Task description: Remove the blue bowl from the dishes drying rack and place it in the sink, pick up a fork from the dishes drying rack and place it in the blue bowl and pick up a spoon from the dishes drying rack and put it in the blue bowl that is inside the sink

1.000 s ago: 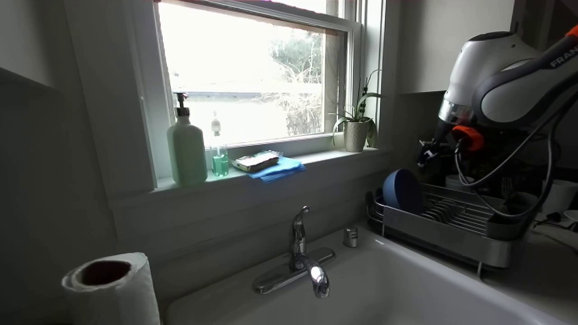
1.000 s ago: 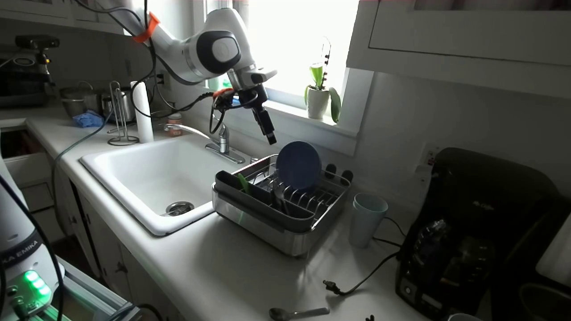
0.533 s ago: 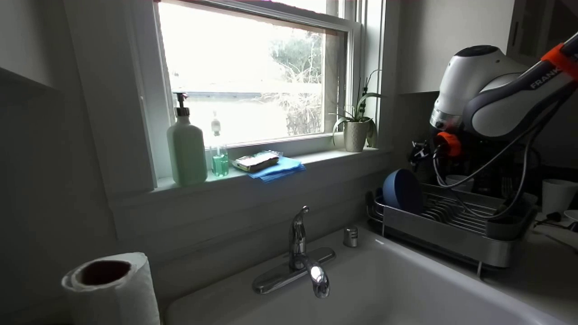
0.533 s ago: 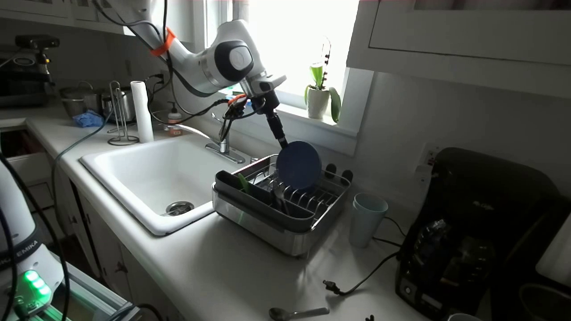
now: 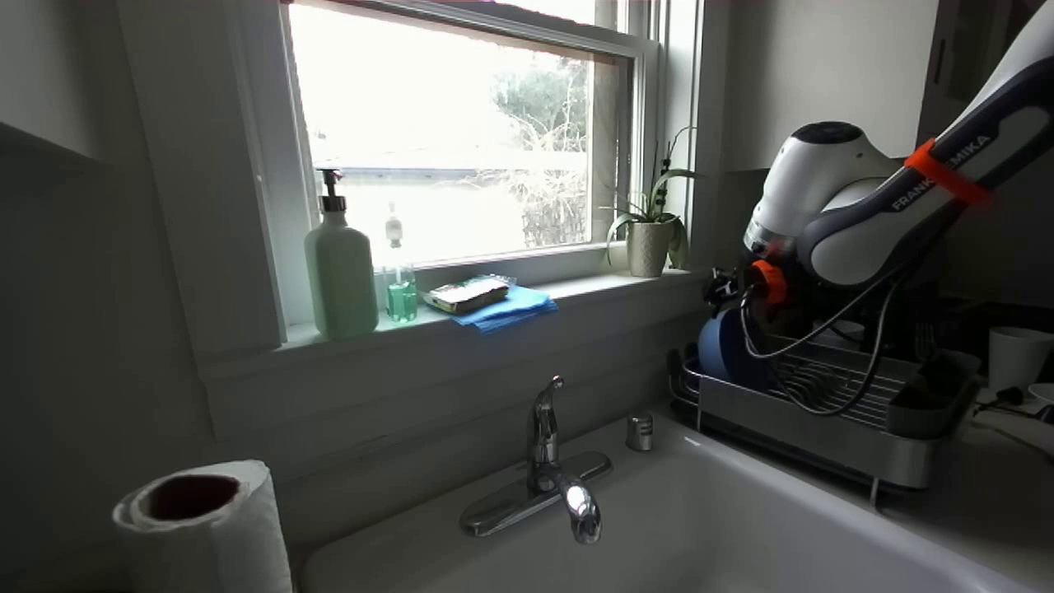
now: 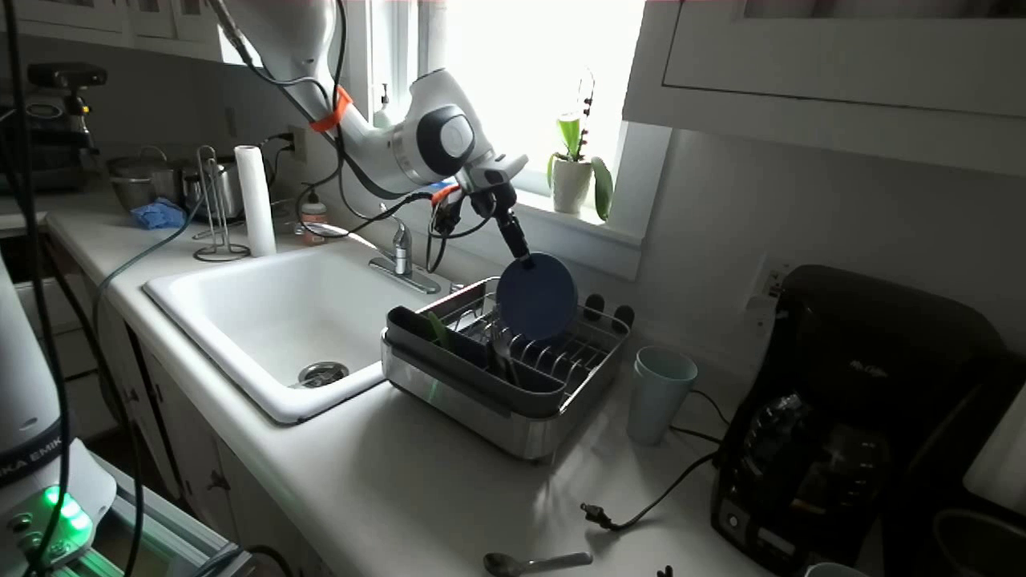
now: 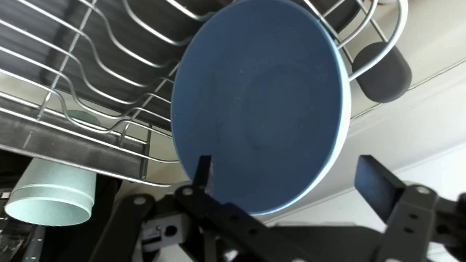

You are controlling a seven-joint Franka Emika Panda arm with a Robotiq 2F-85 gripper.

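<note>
Nearest, in an exterior view: grey metal spoon [image 6: 539,564] lying on the white counter [image 6: 401,481]. Next, silver metal wire rack [image 6: 457,409], metal fork [image 6: 502,346] in its near dark-grey holder [image 6: 453,365]. Left of the rack: wide white sink [image 6: 272,320]. Toward the rack's far side, plain round blue bowl [image 6: 541,300] stands on edge. Black gripper [image 7: 285,178] at its upper rim; wrist view: fingers [image 7: 376,187] well apart, one across the bowl's hollow, one outside; contact, cannot tell.

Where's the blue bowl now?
In both exterior views, the blue bowl stands on edge in the drying rack, right of the sink, its top near the end effector.
</note>
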